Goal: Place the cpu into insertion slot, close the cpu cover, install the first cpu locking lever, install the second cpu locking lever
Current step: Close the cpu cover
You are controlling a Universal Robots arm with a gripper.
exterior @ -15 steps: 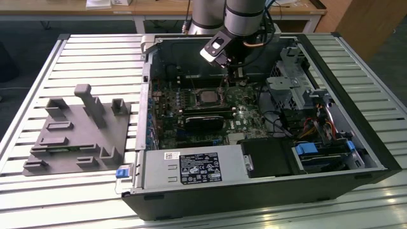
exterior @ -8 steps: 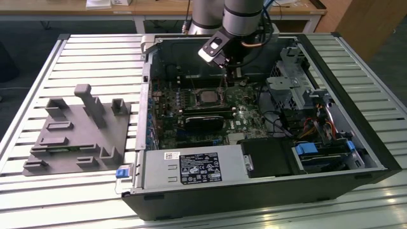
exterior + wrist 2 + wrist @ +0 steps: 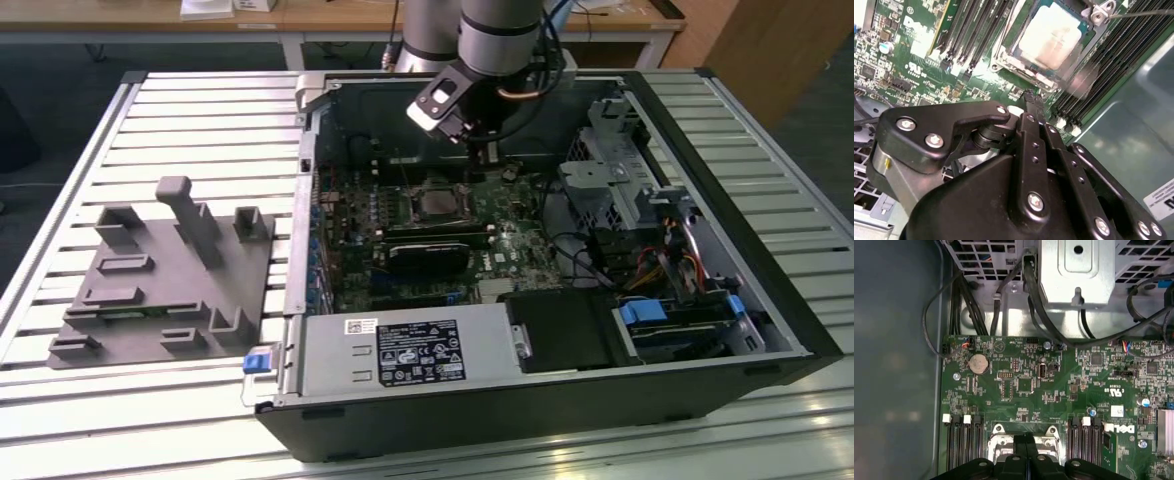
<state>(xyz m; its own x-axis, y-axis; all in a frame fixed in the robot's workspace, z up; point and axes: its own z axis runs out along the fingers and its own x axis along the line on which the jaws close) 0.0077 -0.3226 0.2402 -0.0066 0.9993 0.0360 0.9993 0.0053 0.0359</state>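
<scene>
In the exterior view, a grey fixture (image 3: pixel 160 270) lies well to the left of the insertion slot (image 3: pixel 411 203). The cpu (image 3: pixel 1054 35) sits in that slot, with the cpu cover (image 3: pixel 1026 70) flat around it. Just right of the slot is the gripper (image 3: pixel 487 155), its 2 fingers (image 3: pixel 1020 447) pressed together, gripping nothing.

The gripper (image 3: pixel 489 153) hangs at one o'clock of the insertion slot (image 3: pixel 438 203); a grey fixture (image 3: pixel 154 285) lies at nine o'clock.
</scene>
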